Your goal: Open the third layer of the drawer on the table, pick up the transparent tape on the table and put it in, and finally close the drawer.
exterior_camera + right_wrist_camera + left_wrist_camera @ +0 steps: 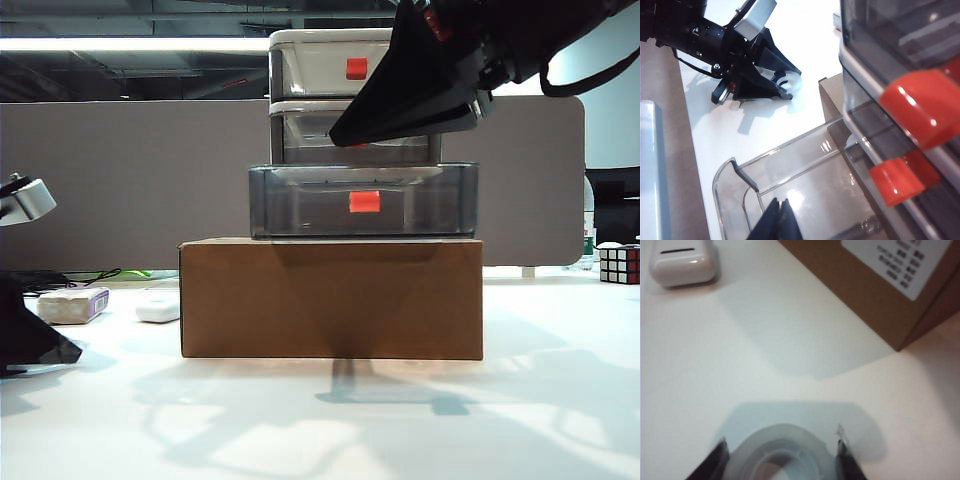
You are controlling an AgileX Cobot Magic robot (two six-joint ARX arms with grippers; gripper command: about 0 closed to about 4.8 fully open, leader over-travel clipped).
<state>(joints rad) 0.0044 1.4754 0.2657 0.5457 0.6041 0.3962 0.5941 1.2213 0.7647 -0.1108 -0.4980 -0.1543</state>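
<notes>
- We see the third layer [363, 201] pulled out: step 1 done.
- Left gripper [782, 460] straddles the transparent tape [780, 452] on the surface [740, 365], jaws part-open, grip unconfirmed.
- Right gripper [779, 220] pinched closed, empty, above that layer.
- Left: lift, drop in, close.

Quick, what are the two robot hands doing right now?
Left gripper: fingers down on the table on either side of the tape, partly closed; grip cannot be told.
Right gripper: shut, empty, above the open bottom drawer.
</notes>
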